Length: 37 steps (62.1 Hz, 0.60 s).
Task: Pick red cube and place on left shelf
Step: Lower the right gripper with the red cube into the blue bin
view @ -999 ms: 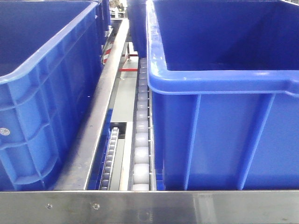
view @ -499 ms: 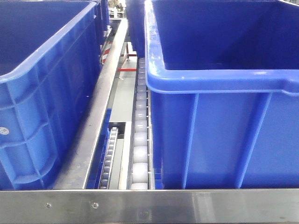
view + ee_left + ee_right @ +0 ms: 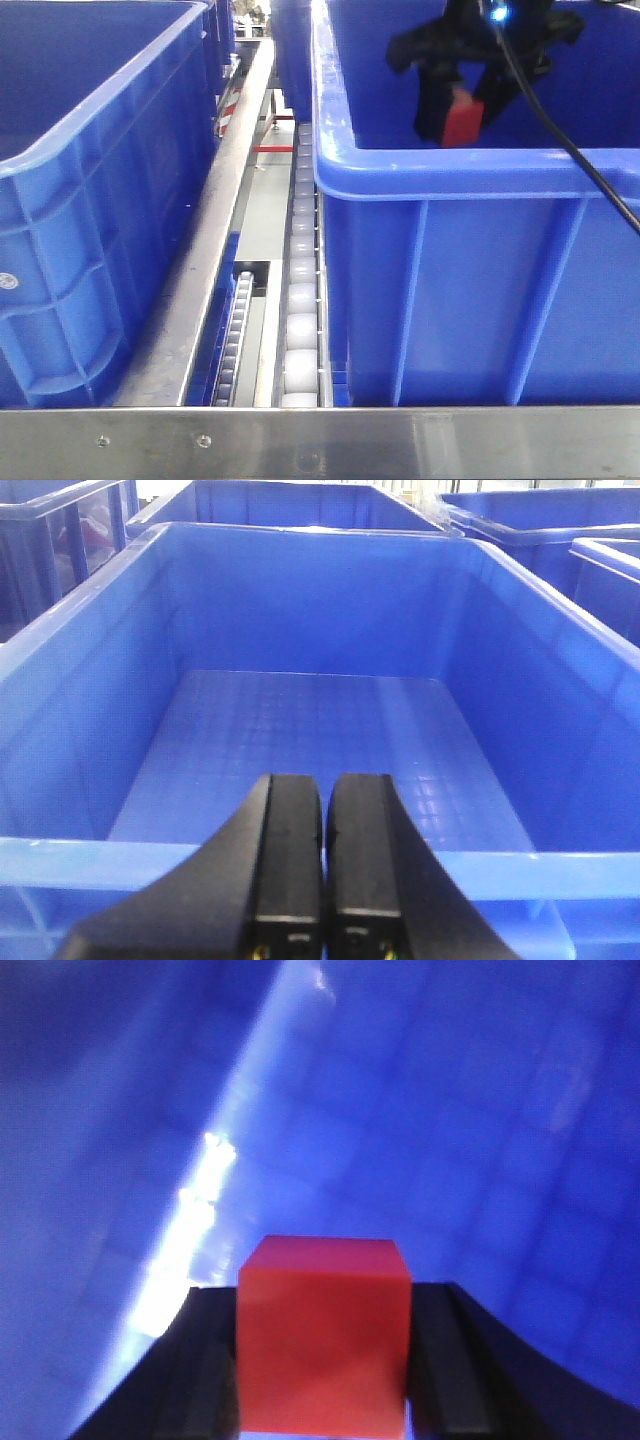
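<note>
- Half a second ago the front view showed only crates and rollers. Now the right gripper (image 3: 462, 115) has come into the top right of that view, carrying the small plain red cube (image 3: 463, 122).
- In the right wrist view its black fingers (image 3: 440, 1360) are clamped on either side of the red cube (image 3: 323, 1335), which sits square between them. The ribbed blue floor of a crate lies blurred beneath.
- The red cube hangs over the inside of the big blue plastic crate (image 3: 470, 280) on the right. It appears just above the crate's near rim, though we cannot tell how far back it is.
- The left gripper (image 3: 324, 860) has its fingers pressed together with nothing between them. It is poised at the near rim of an open blue crate (image 3: 300, 720) with nothing inside.
- We judge the pick done and the carry under way. The long stainless-steel rack with white rollers (image 3: 301, 320), the left shelf, lies to the left of the cube, so the placing is not yet done.
- A second blue plastic crate (image 3: 90, 200) stands on the left side of the rack.
</note>
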Available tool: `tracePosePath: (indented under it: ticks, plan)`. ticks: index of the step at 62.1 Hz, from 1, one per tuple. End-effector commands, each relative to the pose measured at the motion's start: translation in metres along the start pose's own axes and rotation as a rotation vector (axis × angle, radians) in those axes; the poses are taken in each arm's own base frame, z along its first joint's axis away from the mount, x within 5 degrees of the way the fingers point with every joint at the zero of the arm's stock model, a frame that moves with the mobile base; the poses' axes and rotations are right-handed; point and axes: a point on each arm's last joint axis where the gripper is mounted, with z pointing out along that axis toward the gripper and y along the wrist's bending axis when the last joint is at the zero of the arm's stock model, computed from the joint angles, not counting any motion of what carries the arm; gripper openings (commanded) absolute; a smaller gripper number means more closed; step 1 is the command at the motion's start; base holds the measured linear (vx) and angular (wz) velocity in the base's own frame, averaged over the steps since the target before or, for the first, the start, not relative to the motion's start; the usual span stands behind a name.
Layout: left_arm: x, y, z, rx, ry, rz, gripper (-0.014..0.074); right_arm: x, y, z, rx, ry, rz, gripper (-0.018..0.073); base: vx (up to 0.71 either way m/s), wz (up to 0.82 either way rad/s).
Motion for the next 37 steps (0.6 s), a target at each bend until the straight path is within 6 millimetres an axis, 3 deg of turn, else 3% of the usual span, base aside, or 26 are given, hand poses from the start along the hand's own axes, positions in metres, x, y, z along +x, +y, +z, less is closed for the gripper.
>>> tracePosePath:
  ticks: [1,16,30,37]
  plan:
    - [0.000,0.002,-0.001,-0.010,-0.074,-0.002,0.0101,-0.011,-0.004,-0.014,0.021,-0.058,-0.023,0.0058,0.00,0.00]
    - [0.000,0.002,-0.001,-0.010,-0.074,-0.002,0.0101,-0.009,-0.006,-0.011,0.050,-0.038,-0.051,0.0080,0.00,0.00]
    - [0.000,0.002,-0.001,-0.010,-0.074,-0.002,0.0101,-0.011,-0.008,-0.022,0.063,-0.063,-0.061,0.0282,-0.02,0.10]
    - [0.000,0.002,-0.001,-0.010,-0.074,-0.002,0.0101,-0.015,-0.011,-0.041,0.086,-0.117,-0.076,0.0372,0.00,0.00]
